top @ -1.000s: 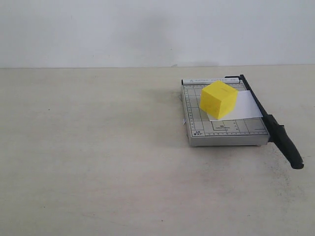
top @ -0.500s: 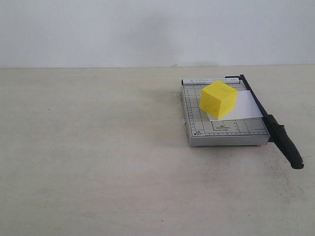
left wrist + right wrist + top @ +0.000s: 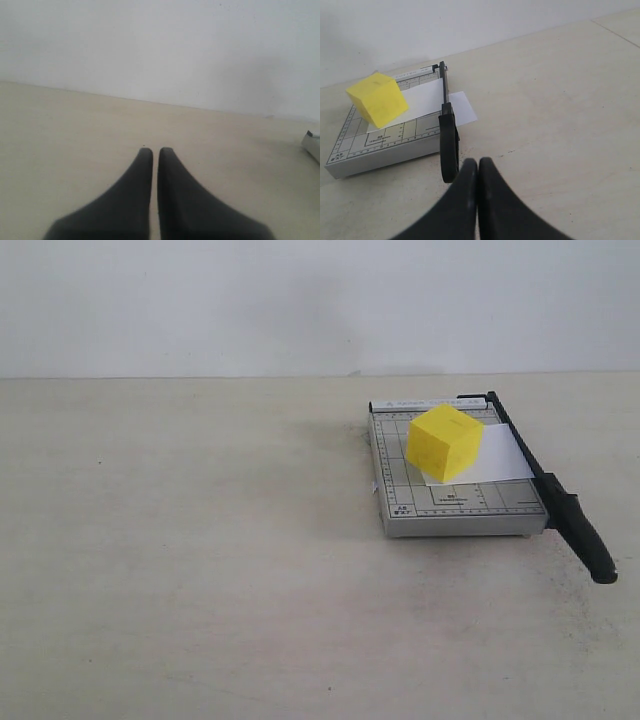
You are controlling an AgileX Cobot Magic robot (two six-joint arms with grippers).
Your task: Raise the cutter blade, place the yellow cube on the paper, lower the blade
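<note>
I am holding the right gripper (image 3: 478,161) with its jaws pressed together on nothing, hanging off the handle side of the trimmer board (image 3: 450,508) and clear of it. The left gripper (image 3: 152,150) is likewise closed and empty, well apart from the board, whose corner is just showing at the edge of its wrist view. The cutter blade (image 3: 558,498) is lying down along the board's edge, its thick handle jutting past the corner. The yellow cube (image 3: 444,443) is sitting on the paper (image 3: 505,455), pinning the sheet to the board, with a strip poking out beyond the blade. I am judging the job finished, hence both arms standing off.
</note>
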